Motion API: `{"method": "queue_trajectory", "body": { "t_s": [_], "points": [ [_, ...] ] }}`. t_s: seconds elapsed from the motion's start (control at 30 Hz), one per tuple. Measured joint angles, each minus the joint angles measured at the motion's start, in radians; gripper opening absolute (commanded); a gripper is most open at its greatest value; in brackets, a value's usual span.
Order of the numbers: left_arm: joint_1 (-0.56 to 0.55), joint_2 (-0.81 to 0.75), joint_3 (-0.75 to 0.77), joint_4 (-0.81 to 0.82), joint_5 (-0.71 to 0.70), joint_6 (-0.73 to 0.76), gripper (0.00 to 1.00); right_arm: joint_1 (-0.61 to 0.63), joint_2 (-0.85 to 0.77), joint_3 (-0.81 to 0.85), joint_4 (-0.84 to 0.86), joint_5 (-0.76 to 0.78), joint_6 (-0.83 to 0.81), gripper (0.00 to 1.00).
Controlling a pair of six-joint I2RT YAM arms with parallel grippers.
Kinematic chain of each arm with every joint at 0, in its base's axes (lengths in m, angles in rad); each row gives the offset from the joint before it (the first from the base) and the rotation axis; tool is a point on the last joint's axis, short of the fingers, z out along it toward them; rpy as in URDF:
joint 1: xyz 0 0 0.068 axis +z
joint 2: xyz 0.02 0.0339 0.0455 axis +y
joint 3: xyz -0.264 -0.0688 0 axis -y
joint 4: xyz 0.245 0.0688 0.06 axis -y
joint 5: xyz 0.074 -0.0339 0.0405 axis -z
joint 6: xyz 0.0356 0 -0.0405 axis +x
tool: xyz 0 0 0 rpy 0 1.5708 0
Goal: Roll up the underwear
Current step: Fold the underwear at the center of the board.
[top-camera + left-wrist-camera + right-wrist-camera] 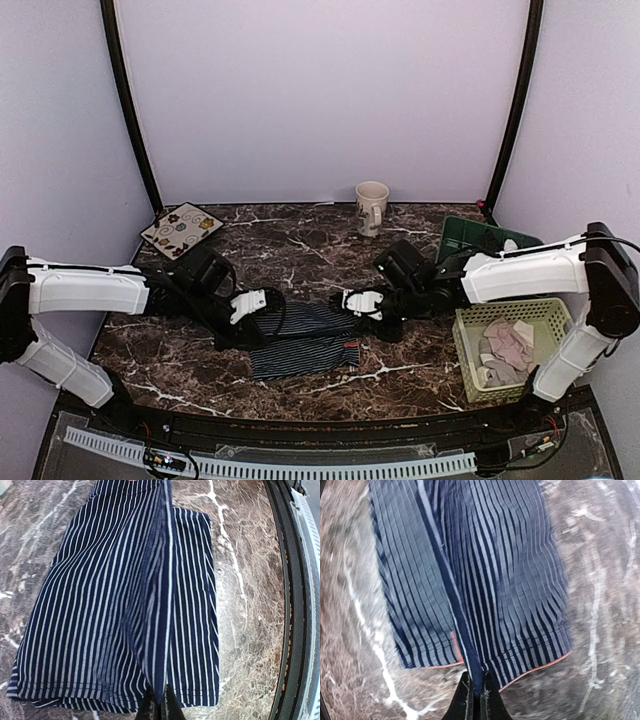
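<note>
We had the navy striped underwear (pixel 305 340) lying on the bench (pixel 300 240) near the centre of the frame, a raised fold running along its length. The left tool (pixel 160 707) was clamped on that fold at one end, the right tool (pixel 479 695) at the other. No roll had formed yet, and we judged this only the first fold. The pink underwear (pixel 505 345) lay untouched in the basket (pixel 510 305) at lower right, its turn yet to come

underwear (pixel 300 345) on table (pixel 300 250) centre | mug (pixel 371 207) behind | basket (pixel 510 308) right | tile (pixel 181 230) back-left
</note>
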Motion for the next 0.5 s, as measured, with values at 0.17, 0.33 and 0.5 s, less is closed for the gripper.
{"method": "queue_trajectory", "body": {
  "t_s": [0.17,0.33,0.5],
  "points": [
    [-0.033,0.028,-0.012,-0.001,-0.003,0.002,0.0,0.051,-0.004,-0.092,0.016,-0.001,-0.02,0.05],
    [-0.045,0.031,-0.034,-0.006,-0.012,0.008,0.0,0.084,-0.004,-0.111,0.034,0.0,-0.014,0.05],
    [-0.05,0.029,-0.037,-0.021,-0.027,0.013,0.0,0.094,-0.005,-0.115,0.037,0.001,-0.006,0.01]
  ]
}}
